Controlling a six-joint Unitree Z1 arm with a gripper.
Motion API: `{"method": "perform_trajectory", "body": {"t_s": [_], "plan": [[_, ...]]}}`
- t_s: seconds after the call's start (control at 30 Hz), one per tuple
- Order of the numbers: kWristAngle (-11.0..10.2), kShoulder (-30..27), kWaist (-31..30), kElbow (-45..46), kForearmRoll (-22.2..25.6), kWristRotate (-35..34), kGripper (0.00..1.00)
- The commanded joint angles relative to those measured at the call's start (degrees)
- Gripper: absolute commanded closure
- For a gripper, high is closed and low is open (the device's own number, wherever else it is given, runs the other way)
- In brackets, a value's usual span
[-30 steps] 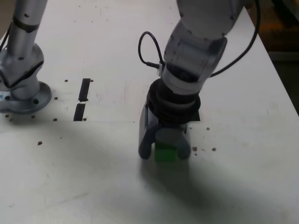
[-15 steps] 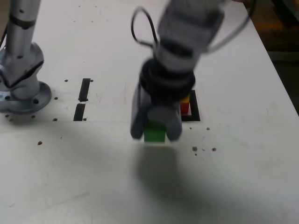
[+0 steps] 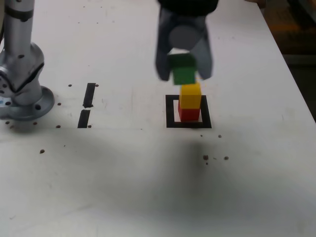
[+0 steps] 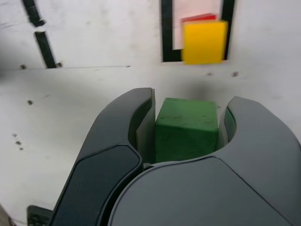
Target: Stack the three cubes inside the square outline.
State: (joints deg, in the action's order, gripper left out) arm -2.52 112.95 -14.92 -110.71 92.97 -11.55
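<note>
Green cube (image 4: pixel 186 129) in the gripper (image 4: pixel 187 123), off the table (image 3: pixel 118 173).

The fingers stand about a cube's width apart, closed on opposite sides of the green cube. In the exterior view, gripper and cube are blurred and appear just above the yellow cube (image 3: pixel 190 96); the wrist view shows green and yellow apart. Yellow sits on the red cube (image 3: pixel 188 114), nearly hiding it in the wrist view. Red stands within the black square outline (image 3: pixel 170 112), towards its right side in the exterior view. Two short black strips (image 3: pixel 89 95) lie well apart from the outline, on the exterior view's left.
</note>
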Motion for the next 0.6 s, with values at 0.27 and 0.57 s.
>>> {"method": "perform_trajectory", "body": {"t_s": [0.27, 0.57], "plan": [[-1.83, 3.86, 4.58, 0.66, 0.48, 2.41, 0.85], [-1.01, 5.58, 5.69, 2.49, -1.19, 2.39, 0.84]]}}
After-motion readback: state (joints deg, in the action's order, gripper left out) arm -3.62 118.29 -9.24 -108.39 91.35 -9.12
